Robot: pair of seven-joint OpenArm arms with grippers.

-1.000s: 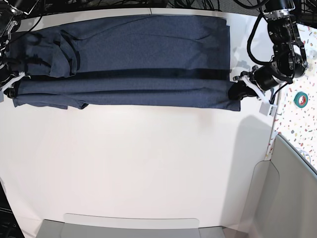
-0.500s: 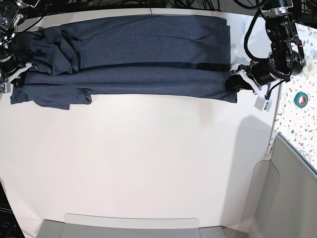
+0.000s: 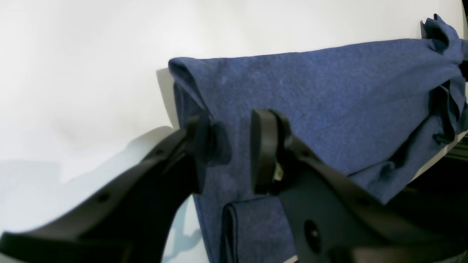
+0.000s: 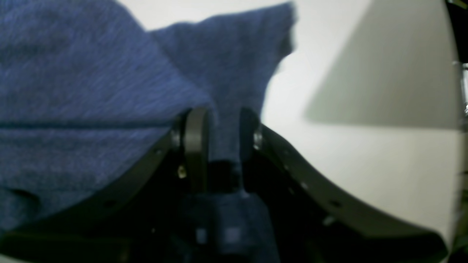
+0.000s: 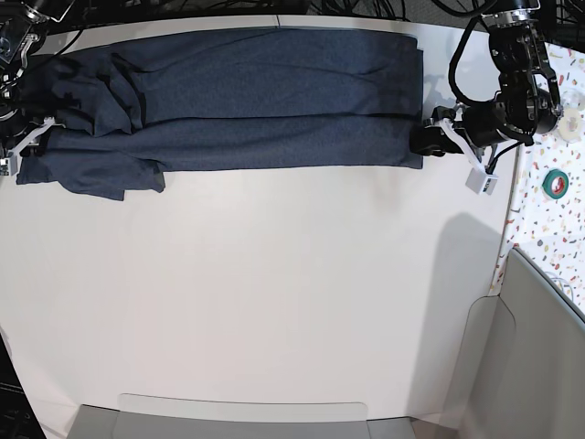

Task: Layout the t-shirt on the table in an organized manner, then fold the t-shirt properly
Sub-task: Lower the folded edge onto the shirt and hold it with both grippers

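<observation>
Item: t-shirt (image 5: 265, 101) — folded lengthwise into a long band, lying along the far edge of the table (image 5: 274, 293). Long axis runs side to side in the base view; the sleeve end is bunched at that view's left, the hem end squared off at its right.

Left gripper (image 3: 228, 148) — at the hem end. Jaws spread, cloth lying between them but not pinched; you can see a clear gap at each pad.

Right gripper (image 4: 219, 135) — at the sleeve end. Jaws stand a little apart with a strip of cloth running between them; whether they pinch it you cannot tell, the view is blurred.

Relation to mind: each arm sits at one end of the band — so a next fold across the long axis, as I judge it, brings one end toward the other. The left is at the tidier corner.
</observation>
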